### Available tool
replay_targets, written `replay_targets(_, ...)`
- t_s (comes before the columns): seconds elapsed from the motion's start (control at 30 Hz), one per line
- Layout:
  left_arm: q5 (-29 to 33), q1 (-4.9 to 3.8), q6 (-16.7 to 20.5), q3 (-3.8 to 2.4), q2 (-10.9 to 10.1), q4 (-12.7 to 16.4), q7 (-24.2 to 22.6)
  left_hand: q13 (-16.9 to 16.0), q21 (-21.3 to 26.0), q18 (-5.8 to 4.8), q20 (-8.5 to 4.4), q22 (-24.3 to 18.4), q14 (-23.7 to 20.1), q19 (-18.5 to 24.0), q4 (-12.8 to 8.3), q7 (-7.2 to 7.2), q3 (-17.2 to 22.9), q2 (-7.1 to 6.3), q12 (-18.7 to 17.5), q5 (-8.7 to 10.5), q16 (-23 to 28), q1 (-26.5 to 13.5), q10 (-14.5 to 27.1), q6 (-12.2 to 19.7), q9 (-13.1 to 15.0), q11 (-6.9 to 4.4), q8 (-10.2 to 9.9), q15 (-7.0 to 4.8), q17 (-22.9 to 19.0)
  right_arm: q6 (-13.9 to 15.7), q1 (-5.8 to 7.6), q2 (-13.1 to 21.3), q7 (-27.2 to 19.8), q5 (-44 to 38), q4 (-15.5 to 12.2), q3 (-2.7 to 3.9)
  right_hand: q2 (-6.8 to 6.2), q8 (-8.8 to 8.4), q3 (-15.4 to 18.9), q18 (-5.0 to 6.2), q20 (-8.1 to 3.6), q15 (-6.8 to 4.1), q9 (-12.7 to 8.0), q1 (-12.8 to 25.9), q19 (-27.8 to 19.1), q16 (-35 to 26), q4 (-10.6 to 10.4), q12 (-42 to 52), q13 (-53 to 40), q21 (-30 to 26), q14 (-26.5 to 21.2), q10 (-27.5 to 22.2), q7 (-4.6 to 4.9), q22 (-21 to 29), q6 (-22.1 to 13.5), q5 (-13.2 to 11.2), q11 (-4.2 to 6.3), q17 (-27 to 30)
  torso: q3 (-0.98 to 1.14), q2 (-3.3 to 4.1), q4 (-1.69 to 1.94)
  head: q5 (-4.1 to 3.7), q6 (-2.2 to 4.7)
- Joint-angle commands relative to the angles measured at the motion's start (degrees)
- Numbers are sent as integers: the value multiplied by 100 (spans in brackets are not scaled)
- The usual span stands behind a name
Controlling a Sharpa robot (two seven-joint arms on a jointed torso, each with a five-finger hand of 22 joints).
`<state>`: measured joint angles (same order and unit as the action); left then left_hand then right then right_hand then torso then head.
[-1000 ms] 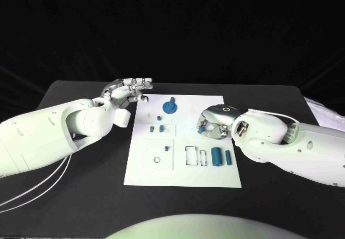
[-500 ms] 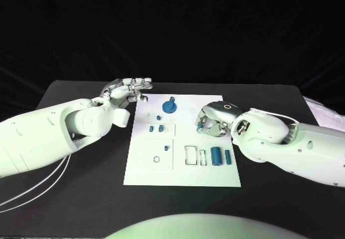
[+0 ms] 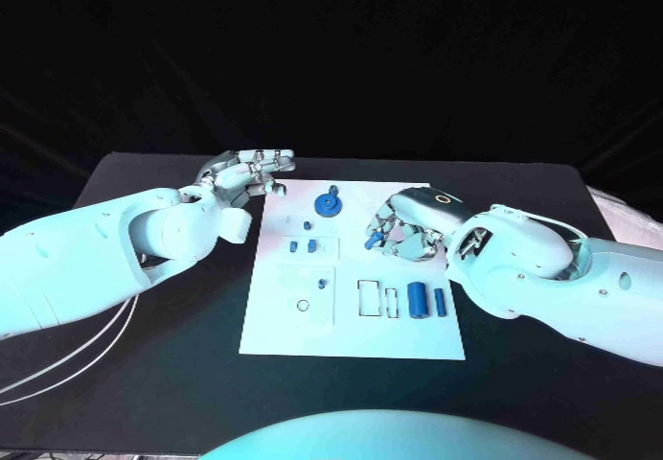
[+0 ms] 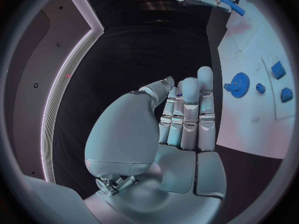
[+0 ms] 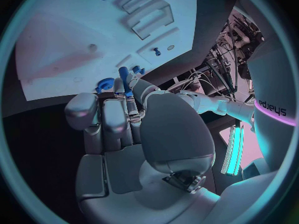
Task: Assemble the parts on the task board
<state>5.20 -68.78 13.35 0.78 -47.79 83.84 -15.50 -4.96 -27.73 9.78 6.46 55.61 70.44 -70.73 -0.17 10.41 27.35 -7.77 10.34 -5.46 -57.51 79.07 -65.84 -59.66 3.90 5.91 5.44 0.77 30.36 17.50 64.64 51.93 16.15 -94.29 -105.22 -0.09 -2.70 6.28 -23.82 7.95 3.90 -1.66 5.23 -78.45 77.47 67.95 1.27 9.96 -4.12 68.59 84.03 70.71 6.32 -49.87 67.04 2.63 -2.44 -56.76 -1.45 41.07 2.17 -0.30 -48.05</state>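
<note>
Since a second ago the right robot hand [image 3: 405, 233] has lifted slightly off the task board [image 3: 277, 331] with a small blue peg [image 3: 371, 243] pinched in its fingertips. Left robot hand [image 3: 250, 174] hovers past the board's far-left corner, fingers apart, holding nothing. Looks like the carry step; next it needs lining up over a free hole.
</note>
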Motion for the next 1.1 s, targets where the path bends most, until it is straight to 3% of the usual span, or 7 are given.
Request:
replay_targets(0.03, -18, 2, -119, -3, 19, 0, -4, -7, 38, 62, 0, -6, -44, 25, -17, 2, -18, 50, 28, -31, 22, 20, 38, 20, -2, 4, 18, 12, -7, -54, -16, -144, -132, 381, -103, 1, 33, 11, -47, -94, -8, -42, 27, 3, 11, 6, 0, -25, 7, 12, 168, -35, 16, 10, 22, 30, -28, 13, -10, -3, -8, 36, -13)
replay_targets(0.27, -18, 4, -140, -2, 56, -5, 2, -8, 41, 62, 0, -8, -46, 25, -25, 1, -19, 53, 34, -32, 22, 28, 41, 20, -1, 3, 20, 12, -11, -182, -173, -721, -299, 341, -68, -40, 38, 0, -61, -90, -7, -37, 27, 6, -1, 1, -1, -52, 10, 2, 163, -45, 24, 33, 4, 33, -35, 27, -11, -2, 11, 125, -40)
replay_targets(0.43, -18, 5, -148, -2, 70, -6, 9, -8, 42, 63, -1, -9, -47, 25, -28, 1, -19, 55, 36, -32, 22, 31, 42, 21, -1, 2, 20, 11, -12, -309, -296, -1001, -358, 222, 63, -75, 33, -7, -61, -87, -6, -33, 26, 18, -11, -3, -4, -70, 12, -7, 159, -52, 30, 52, -8, 32, -42, 38, -19, -3, 9, 176, -56)
replay_targets(0.57, -18, 5, -154, -2, 82, -13, 14, -8, 42, 63, -1, -9, -47, 25, -28, 1, -19, 55, 36, -32, 22, 31, 42, 21, -1, 2, 20, 11, -12, -445, -405, -1202, -392, 127, 180, -101, 31, -16, -62, -86, -3, -27, 25, 33, -18, -8, -10, -92, 15, -11, 155, -63, 37, 61, -23, 31, -50, 50, -13, 7, 4, 217, -79)
replay_targets(0.77, -18, 9, -162, -1, 102, -21, 21, -8, 42, 63, -1, -9, -47, 25, -28, 1, -19, 55, 36, -32, 22, 31, 42, 21, -1, 2, 20, 11, -12, -596, -502, -1375, -408, 29, 297, -120, 31, -18, -64, -85, -2, -26, 25, 37, -21, -14, -12, -99, 16, -13, 152, -66, 38, 66, -27, 31, -51, 60, -12, 8, 2, 247, -98)
replay_targets(1.1, -18, 15, -174, -1, 117, -20, 23, -8, 42, 63, -1, -9, -47, 25, -28, 1, -19, 55, 36, -32, 22, 31, 42, 21, -1, 2, 20, 11, -12, -858, -541, -1485, -310, -130, 508, -144, 32, -20, -65, -85, -1, -25, 25, 39, -22, -10, -12, -103, 16, -13, 152, -67, 39, 66, -30, 31, -52, 56, -2, 8, -9, 282, -124)
